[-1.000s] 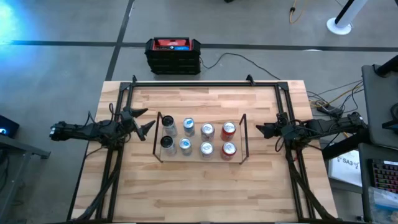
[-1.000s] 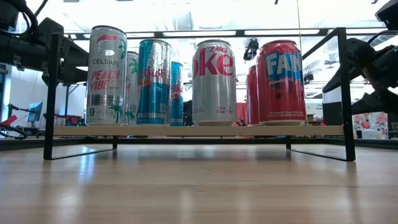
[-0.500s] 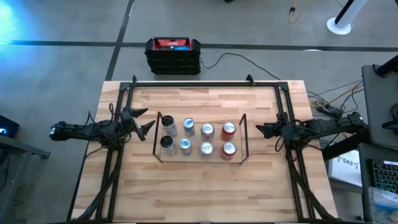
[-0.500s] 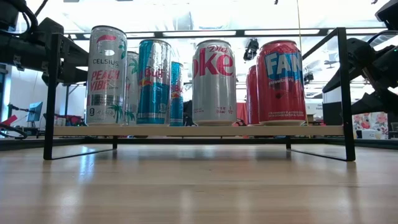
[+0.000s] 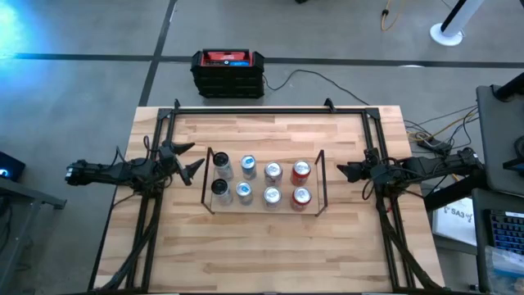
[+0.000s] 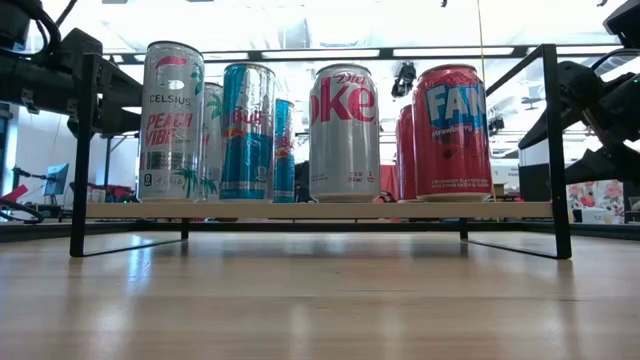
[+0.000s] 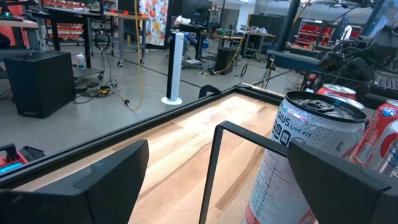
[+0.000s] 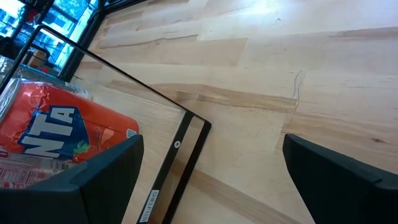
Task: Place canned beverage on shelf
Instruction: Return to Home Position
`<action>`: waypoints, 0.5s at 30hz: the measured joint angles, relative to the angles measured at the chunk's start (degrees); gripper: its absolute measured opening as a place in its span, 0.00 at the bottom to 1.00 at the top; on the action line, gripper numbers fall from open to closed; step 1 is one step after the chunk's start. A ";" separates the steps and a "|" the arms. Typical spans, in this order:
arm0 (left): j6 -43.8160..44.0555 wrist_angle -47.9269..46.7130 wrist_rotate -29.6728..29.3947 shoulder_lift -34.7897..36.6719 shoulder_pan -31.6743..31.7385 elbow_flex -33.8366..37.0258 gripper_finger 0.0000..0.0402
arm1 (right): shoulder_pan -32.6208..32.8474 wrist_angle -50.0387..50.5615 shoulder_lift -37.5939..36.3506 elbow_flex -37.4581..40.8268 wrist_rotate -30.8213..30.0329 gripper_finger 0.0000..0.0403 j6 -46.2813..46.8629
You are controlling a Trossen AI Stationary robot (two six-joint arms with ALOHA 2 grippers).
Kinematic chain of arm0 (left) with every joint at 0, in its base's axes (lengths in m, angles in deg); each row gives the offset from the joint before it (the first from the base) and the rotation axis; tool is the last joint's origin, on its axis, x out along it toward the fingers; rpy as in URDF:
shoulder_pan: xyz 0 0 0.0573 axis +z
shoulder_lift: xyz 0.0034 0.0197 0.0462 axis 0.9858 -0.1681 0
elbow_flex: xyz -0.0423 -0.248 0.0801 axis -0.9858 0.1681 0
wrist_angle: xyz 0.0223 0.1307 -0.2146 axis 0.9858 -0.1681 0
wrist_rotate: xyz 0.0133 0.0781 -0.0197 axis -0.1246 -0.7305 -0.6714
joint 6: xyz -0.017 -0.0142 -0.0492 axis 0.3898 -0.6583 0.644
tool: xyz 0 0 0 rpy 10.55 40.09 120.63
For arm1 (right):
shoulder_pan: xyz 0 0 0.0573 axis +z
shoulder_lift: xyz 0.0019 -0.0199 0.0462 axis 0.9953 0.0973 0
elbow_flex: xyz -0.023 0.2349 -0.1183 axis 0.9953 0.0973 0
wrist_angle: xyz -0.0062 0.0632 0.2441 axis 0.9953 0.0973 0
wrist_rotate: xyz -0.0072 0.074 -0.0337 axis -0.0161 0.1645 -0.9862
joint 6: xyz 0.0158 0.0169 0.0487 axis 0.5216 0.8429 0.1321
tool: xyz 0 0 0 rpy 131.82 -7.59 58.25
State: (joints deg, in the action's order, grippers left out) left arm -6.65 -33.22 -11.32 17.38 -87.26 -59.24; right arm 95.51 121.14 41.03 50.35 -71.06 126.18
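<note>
The shelf (image 5: 264,205), a low rack with thin black end frames and a light deck (image 6: 320,210), stands mid-table. Several cans stand upright on its deck in two rows: Celsius (image 6: 171,120), blue ones (image 6: 247,130), Diet Coke (image 6: 344,132), red Fanta (image 6: 451,130). My left gripper (image 5: 189,159) is open, just left of the shelf's left end frame; a Celsius can (image 7: 298,162) shows ahead of it. My right gripper (image 5: 345,172) is open, right of the shelf's right end frame (image 8: 177,168), near a Fanta can (image 8: 50,134).
A black tubular frame (image 5: 270,111) runs around the tabletop. A black and red box (image 5: 228,72) sits on the floor beyond the table's far edge. Bare wood lies in front of the shelf (image 5: 262,246) and behind it (image 5: 262,131).
</note>
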 joint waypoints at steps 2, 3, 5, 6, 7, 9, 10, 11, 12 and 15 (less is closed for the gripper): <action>0.02 0.00 0.00 0.00 0.00 0.00 0.92 | 0.00 0.00 0.01 0.00 0.00 0.92 0.07; 0.00 0.00 0.01 0.00 0.00 0.00 0.92 | -0.01 0.00 0.00 0.00 0.00 0.92 -0.14; 0.00 0.00 0.01 0.00 0.00 0.00 0.92 | 0.00 -0.01 0.01 0.00 0.00 0.92 -0.26; 0.00 0.00 0.01 0.00 0.00 0.00 0.92 | 0.00 0.00 0.01 0.00 0.00 0.92 -0.10; 0.01 0.00 0.00 0.00 0.01 0.00 0.92 | -0.01 0.00 0.00 0.00 0.00 0.92 0.03; 0.00 0.00 0.01 0.00 0.00 0.00 0.92 | -0.01 -0.01 0.01 0.00 0.00 0.92 -0.01; 0.01 0.00 0.01 0.00 0.01 0.00 0.92 | 0.00 0.00 0.01 0.00 0.00 0.92 -0.26; 0.00 0.00 -0.01 0.00 0.00 0.00 0.92 | -0.01 0.00 0.01 0.00 0.00 0.92 -0.30; 0.00 0.00 -0.01 0.00 0.00 0.00 0.92 | -0.01 0.00 0.01 0.00 0.00 0.92 -0.22; 0.00 0.00 0.01 0.00 0.00 0.00 0.92 | -0.02 -0.01 0.01 0.00 0.00 0.92 0.06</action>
State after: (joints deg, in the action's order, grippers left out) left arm -6.65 -33.22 -11.31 17.38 -87.26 -59.24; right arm 95.49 121.13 41.04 50.35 -71.06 126.24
